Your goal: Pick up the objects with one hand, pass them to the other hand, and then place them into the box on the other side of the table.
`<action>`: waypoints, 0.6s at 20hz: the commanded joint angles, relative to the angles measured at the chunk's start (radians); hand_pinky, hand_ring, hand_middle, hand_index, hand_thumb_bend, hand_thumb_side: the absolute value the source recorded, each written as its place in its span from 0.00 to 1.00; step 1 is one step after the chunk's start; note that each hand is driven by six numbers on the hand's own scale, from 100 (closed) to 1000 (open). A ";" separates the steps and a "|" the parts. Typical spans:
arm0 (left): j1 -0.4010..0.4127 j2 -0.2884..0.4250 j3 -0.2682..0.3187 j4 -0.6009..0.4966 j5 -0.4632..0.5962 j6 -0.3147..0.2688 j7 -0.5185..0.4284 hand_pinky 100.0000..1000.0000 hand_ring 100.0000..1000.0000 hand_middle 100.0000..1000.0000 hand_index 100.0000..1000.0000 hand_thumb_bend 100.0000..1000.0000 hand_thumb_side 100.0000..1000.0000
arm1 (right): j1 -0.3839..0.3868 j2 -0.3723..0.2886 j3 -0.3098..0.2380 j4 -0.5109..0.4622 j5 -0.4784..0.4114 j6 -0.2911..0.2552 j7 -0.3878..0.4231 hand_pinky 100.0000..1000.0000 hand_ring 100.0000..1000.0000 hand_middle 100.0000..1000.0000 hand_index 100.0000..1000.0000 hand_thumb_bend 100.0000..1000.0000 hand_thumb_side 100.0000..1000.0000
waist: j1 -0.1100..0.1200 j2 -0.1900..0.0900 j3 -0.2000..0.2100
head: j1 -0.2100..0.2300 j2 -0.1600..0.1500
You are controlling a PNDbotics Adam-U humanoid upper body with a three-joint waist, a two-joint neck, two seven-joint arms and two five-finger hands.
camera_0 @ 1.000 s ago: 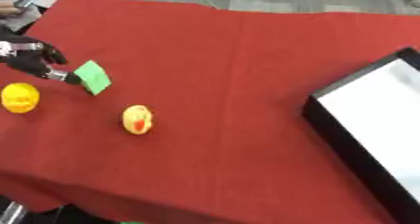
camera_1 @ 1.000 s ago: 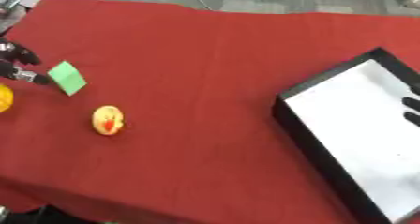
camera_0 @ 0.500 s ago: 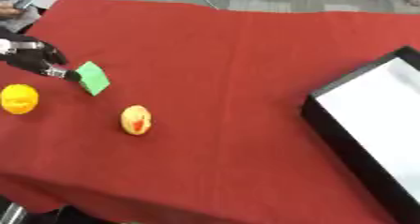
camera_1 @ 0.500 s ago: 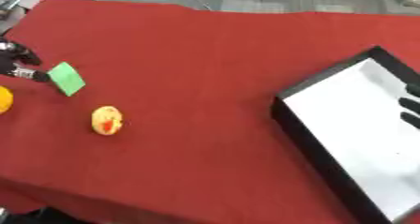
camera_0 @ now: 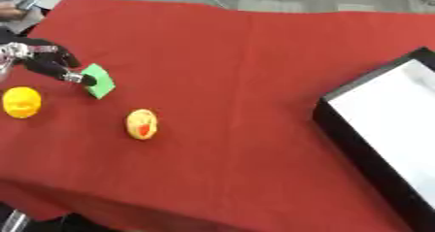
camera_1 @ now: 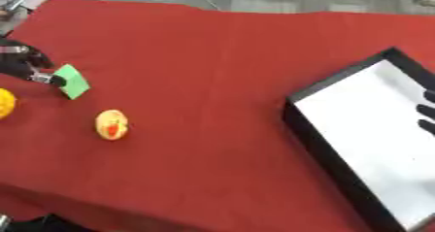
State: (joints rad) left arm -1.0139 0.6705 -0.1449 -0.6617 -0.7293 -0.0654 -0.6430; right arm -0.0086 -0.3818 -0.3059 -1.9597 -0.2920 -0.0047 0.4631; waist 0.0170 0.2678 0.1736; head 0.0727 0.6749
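Left hand (camera_0: 42,61) pinches flat green square piece (camera_0: 98,80), tilted on edge, near table's (camera_0: 238,80) left edge; right hand's fingers (camera_1: 427,113) straight over box (camera_1: 340,148).

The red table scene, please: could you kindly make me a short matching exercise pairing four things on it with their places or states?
Things:
1. green block
2. yellow round toy
3. yellow-and-red toy
4. box

Places or states:
A. at the table's right side, white inside
B. at the left hand fingertips
C. lying free, nearer the table's middle
D. near the left edge, below the hand

Pairs: 1-B, 2-D, 3-C, 4-A
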 commanded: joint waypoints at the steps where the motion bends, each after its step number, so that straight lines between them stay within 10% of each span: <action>1: -0.029 0.019 0.013 -0.002 -0.015 0.008 0.020 0.97 0.92 0.79 0.82 0.75 0.64 | -0.007 -0.009 -0.005 -0.009 0.009 0.003 0.001 1.00 1.00 1.00 1.00 0.00 0.75 | 0.016 0.004 0.000 | 0.004 -0.006; 12: -0.031 0.011 0.023 0.019 -0.058 0.023 0.059 0.96 0.92 0.79 0.81 0.75 0.63 | -0.007 -0.005 -0.006 -0.007 0.013 0.008 0.005 1.00 1.00 1.00 1.00 0.00 0.75 | 0.017 0.007 -0.002 | 0.005 -0.010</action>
State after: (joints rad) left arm -1.0209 0.6577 -0.1323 -0.6375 -0.7835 -0.0421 -0.5896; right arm -0.0092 -0.3743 -0.3060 -1.9590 -0.2853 0.0008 0.4673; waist 0.0175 0.2728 0.1722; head 0.0756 0.6743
